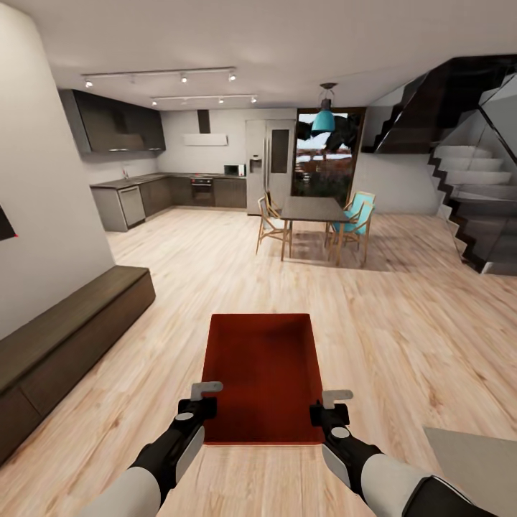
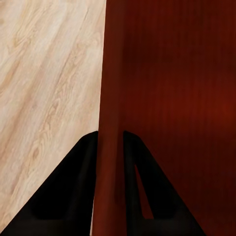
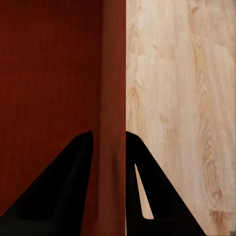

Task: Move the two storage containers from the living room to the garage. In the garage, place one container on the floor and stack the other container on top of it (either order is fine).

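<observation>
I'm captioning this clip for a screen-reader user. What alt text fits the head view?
Two black grippers, left and right, each clamp a side wall of an open orange-red rectangular storage container held over a light wood plank floor. A long dark low cabinet runs along the left wall; a kitchen, dining table and staircase lie ahead.

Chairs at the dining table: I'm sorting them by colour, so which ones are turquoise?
The two chairs on the table's staircase side have turquoise seats and backs; the chair on the kitchen side is plain light wood.
</observation>
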### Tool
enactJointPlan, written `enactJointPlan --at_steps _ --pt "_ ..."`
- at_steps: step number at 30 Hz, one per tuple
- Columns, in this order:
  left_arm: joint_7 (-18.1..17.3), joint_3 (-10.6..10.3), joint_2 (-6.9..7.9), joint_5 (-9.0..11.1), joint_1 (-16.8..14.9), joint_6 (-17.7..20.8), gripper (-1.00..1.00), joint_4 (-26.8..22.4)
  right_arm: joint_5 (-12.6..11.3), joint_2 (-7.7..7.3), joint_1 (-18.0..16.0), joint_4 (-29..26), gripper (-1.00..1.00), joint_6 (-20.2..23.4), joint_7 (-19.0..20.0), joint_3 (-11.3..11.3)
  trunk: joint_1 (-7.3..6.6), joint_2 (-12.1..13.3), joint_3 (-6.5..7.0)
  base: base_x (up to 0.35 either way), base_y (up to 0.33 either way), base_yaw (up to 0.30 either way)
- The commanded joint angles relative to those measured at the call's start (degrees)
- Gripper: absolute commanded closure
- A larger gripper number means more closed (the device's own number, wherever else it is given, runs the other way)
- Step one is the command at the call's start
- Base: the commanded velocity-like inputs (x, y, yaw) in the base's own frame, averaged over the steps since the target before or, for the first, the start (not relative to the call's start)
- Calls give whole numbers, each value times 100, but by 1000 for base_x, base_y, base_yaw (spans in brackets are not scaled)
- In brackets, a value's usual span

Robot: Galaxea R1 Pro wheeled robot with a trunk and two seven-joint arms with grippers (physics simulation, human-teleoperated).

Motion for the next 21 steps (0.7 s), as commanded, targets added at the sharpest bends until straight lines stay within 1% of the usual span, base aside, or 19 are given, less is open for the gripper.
enactJointPlan --at_steps 1,7,21 --pt "75 170 10 42 -6 37 100 -13 -53 -125 -5 0 100 -45 -12 -254 6 -10 -10 321 0 -2" --pt "75 170 8 45 -6 37 100 -10 -53 -117 -5 1 100 -50 -15 -254 6 -10 -10 321 0 0" --pt "75 170 9 46 -6 37 100 -10 -56 -115 -5 9 100 -51 -15 -254 6 -10 -9 321 0 -232"
